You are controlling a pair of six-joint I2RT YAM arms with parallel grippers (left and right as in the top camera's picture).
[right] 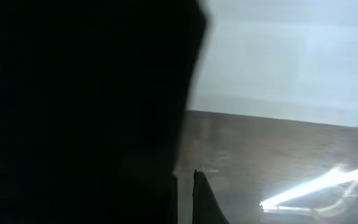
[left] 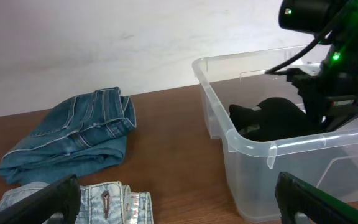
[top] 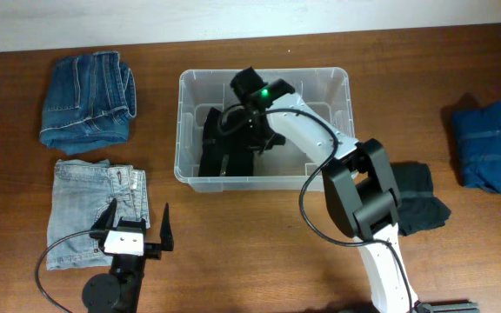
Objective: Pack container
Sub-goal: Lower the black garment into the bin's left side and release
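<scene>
The clear plastic container (top: 182, 130) stands at the table's middle; it also shows in the left wrist view (left: 253, 146). A black garment (top: 220, 155) lies in its left half and shows in the left wrist view (left: 278, 118). My right gripper (top: 233, 123) reaches down inside the container onto that garment. In the right wrist view its fingers (right: 185, 183) are almost together, and black cloth (right: 73, 93) fills the left side. My left gripper (top: 139, 217) is open and empty at the front left, its fingers (left: 179, 205) spread wide above the table.
Folded light-wash denim shorts (top: 85, 209) lie beside my left gripper. Folded dark blue jeans (top: 90, 100) lie at the back left. A dark garment (top: 420, 204) lies by the right arm's base. A blue folded garment (top: 490, 148) lies at the far right.
</scene>
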